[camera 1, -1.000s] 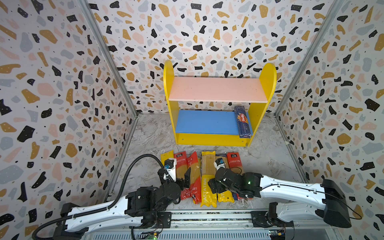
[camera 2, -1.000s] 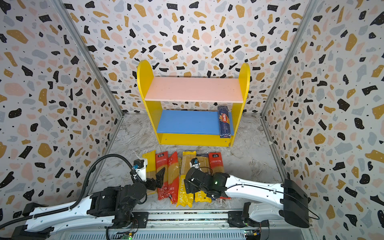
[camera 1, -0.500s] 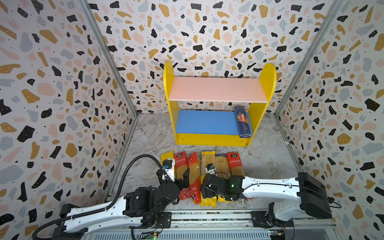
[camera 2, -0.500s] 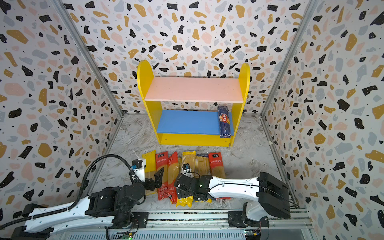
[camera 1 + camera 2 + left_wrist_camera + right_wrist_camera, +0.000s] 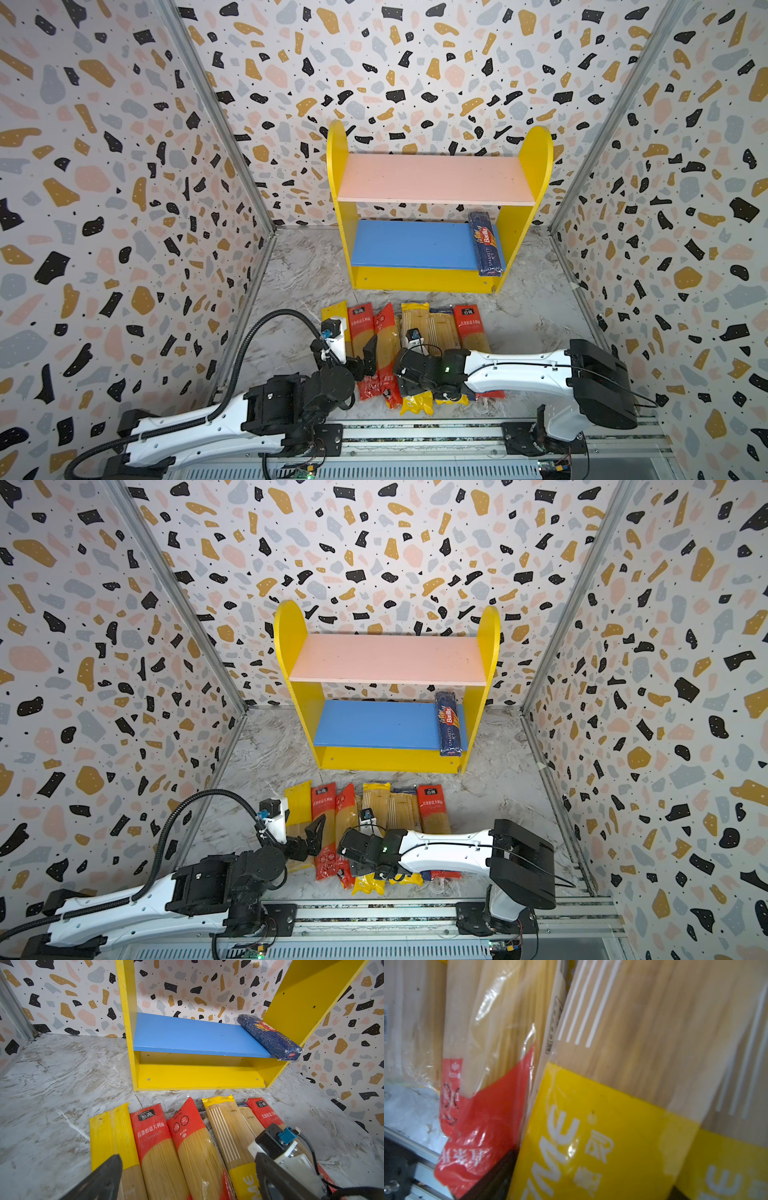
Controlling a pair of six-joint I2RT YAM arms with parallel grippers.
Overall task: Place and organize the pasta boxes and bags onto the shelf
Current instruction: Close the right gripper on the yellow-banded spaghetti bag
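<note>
1. Tabletop (image 5: pixel 299 266): grey marble print, matte, walled in by speckled terrazzo panels.
2. Shelf (image 5: pixel 434 178): stands at the middle of the back edge. It is made of flat painted boards, with yellow round-topped sides, a pink upper board and a blue lower one.
3. Row of packs (image 5: pixel 469 328): long, narrow and glossy, lying side by side near the front edge. They have red or yellow ends, and pale strands show through clear film.
4. Barilla pack (image 5: pixel 484 245): dark blue and crinkled. It lies flat at the blue board's right end beside the side panel, its front end just past the board's edge. It has not moved.
5. Yellow pack (image 5: pixel 591 1126): clear film with white stripes, in the middle of the row. The right gripper (image 5: pixel 409 384) is over its near end, with a dark finger (image 5: pixel 502 1167) beside it. Whether the jaws pinch it cannot be told. A second ago this gripper was further right along the row.
6. Left gripper (image 5: pixel 188 1158): jaws spread wide and holding nothing, above the row's left packs. It is where it was a second ago.
</note>
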